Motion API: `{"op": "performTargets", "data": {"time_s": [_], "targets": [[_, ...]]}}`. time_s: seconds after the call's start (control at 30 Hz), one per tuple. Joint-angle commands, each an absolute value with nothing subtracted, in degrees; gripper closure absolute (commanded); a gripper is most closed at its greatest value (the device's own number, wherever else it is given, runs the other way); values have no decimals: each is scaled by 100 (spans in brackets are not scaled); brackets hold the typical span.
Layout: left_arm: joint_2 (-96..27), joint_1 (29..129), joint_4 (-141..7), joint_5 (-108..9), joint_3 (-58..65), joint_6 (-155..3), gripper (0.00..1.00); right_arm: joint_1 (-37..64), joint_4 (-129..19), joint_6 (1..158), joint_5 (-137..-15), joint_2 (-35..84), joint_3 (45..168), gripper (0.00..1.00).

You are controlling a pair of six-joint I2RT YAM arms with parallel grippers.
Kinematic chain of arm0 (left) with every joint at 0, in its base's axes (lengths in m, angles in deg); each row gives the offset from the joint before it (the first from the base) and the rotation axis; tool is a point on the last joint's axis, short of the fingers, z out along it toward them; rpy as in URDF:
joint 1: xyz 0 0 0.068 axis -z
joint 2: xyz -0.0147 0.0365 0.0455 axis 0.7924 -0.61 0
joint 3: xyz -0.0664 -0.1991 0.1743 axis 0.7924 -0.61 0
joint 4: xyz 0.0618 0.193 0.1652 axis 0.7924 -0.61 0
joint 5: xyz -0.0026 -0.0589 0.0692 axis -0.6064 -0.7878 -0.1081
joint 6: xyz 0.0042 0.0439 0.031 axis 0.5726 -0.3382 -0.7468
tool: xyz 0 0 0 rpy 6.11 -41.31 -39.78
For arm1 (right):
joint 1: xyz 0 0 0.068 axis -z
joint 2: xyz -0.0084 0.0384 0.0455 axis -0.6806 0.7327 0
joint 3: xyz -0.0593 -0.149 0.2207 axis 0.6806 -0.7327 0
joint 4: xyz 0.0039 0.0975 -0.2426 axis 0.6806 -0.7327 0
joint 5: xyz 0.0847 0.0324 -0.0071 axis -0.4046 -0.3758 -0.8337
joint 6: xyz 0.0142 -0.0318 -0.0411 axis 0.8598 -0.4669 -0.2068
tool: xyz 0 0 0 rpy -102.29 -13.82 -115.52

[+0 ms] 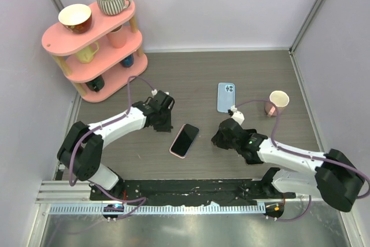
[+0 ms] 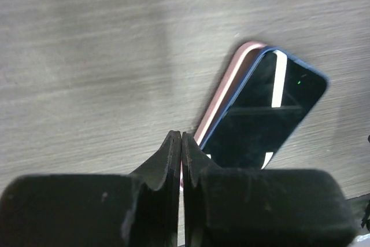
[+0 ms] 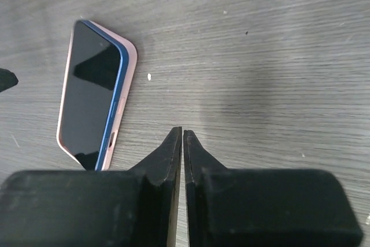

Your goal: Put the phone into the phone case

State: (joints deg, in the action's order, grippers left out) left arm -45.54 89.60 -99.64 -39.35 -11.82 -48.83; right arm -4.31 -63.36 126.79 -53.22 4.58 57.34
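Left hand [image 2: 181, 134], right hand [image 3: 182, 130] closed; phone [image 3: 89, 96] lies on pink case [image 3: 130, 56]

The left arm [image 1: 118, 124] and the right arm [image 1: 287, 157] are wearing smooth white shells along their long links, with bulky matte black housings showing at the shoulders, elbows and wrists. A thin purple cable [image 1: 128, 88] is looping loose above the left arm's white link near the wrist, and a matching purple cable [image 1: 279, 121] is arching over the right one. In the wrist views the jaws are showing as blocky black bodies, slightly scuffed and dust-flecked, each one tapering up into a straight-edged, pointed tip.
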Motion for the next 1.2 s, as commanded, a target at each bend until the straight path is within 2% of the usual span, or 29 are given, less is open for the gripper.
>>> {"op": "performTargets", "data": {"time_s": [0.0,0.27,0.6,0.8,1.17], "targets": [[-4656,8994,-9921,-3910,-1617,-4318,96,-510,-6240,12759,-5790,1025,6249,90],[-4428,9204,-8955,-4104,-2506,-3728,92,-642,-6162,12583,-5703,1867,6540,90],[-4173,10312,-8286,-4306,-2796,-2919,91,-695,-6486,12153,-5474,2634,7295,91],[-3882,10251,-8399,-3946,-2929,-2979,89,-695,-6926,11951,-5219,2626,7507,91],[-4708,9557,-7916,-4323,-2464,-3244,88,-580,-7032,11213,-4560,3090,8069,90]]}}
